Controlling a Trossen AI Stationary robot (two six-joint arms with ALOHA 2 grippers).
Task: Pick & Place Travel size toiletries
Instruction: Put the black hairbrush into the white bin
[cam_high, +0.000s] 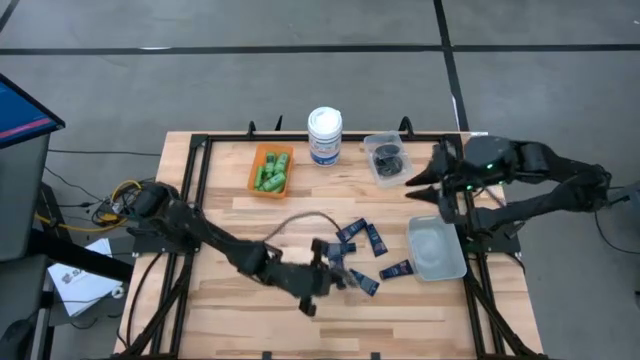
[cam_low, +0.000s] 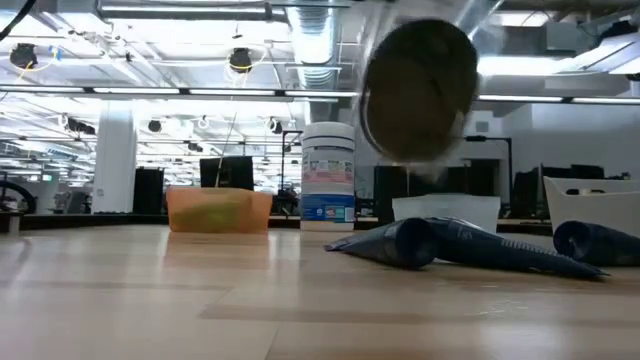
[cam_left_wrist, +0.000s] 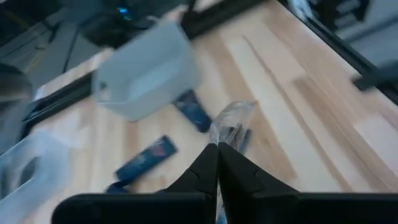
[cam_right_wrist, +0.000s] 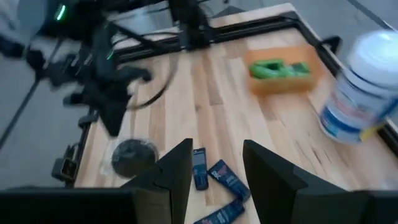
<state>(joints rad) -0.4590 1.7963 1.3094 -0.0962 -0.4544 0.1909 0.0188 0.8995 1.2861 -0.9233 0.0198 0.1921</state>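
Observation:
My left gripper (cam_high: 338, 272) is over the table's near middle, shut on a clear packet holding a black round disc (cam_low: 420, 90). The packet also shows in the right wrist view (cam_right_wrist: 132, 155). Several navy tubes (cam_high: 372, 240) lie flat on the wood around it, and they show in the low view (cam_low: 440, 243). Green bottles lie in the orange bin (cam_high: 270, 170). More black discs sit in a clear bin (cam_high: 385, 158) at the far right. My right gripper (cam_high: 415, 188) is open and empty beside that bin, above the table. My left gripper pinches the clear packet by one edge between its two shut fingers (cam_left_wrist: 208, 168). A clear strip of the packet (cam_left_wrist: 233, 121) sticks out past the fingertips. The packet with its disc is lifted clear of the table.
A large white canister with a blue label (cam_high: 325, 135) stands at the far middle. An empty clear bin (cam_high: 436, 248) sits at the right, near the tubes. A black frame rail (cam_high: 200, 190) runs along the table's sides. Bare wood lies at the near left.

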